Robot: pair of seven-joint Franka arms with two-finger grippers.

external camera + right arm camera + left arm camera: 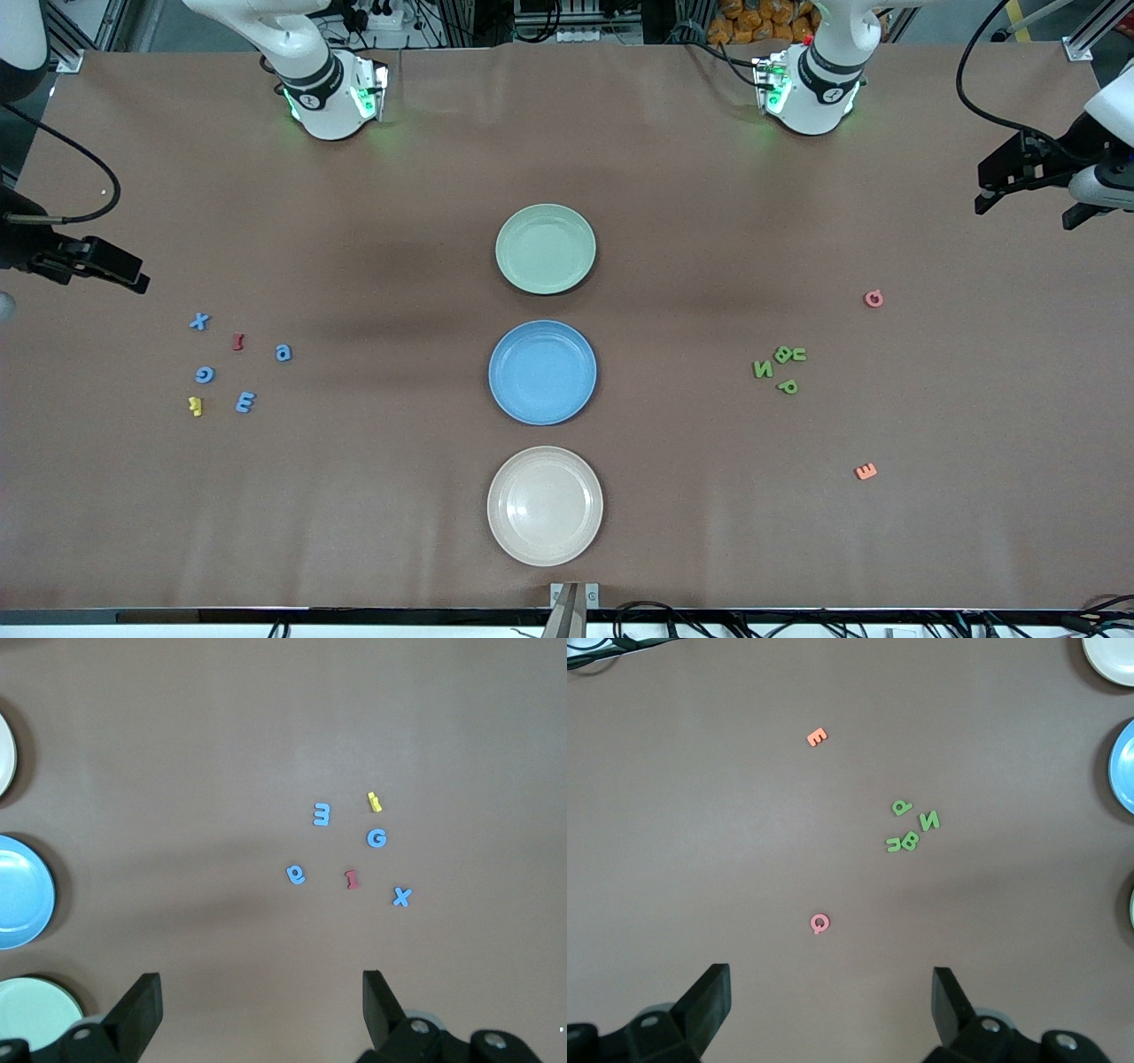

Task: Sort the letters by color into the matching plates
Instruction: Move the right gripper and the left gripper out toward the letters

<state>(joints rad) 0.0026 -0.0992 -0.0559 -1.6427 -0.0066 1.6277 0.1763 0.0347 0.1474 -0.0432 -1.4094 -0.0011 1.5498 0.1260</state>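
Three plates: one green (545, 249), one blue (542, 372), one cream (544, 506). Four blue letters (244, 402), seemingly four green letters (763, 369) bunched tightly, and one each of red (237, 342), yellow (196, 407), pink (873, 299), orange (866, 471).

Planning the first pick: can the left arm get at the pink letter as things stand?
Probably yes. The pink letter lies alone on bare table toward the left arm's end, apart from the green letters, and the left gripper has its jaws open.

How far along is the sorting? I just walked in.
Nothing is done: the green plate, blue plate and cream plate hold nothing. Nothing is in hand; the left gripper and right gripper are open. Four blue letters and four green letters remain on the table.
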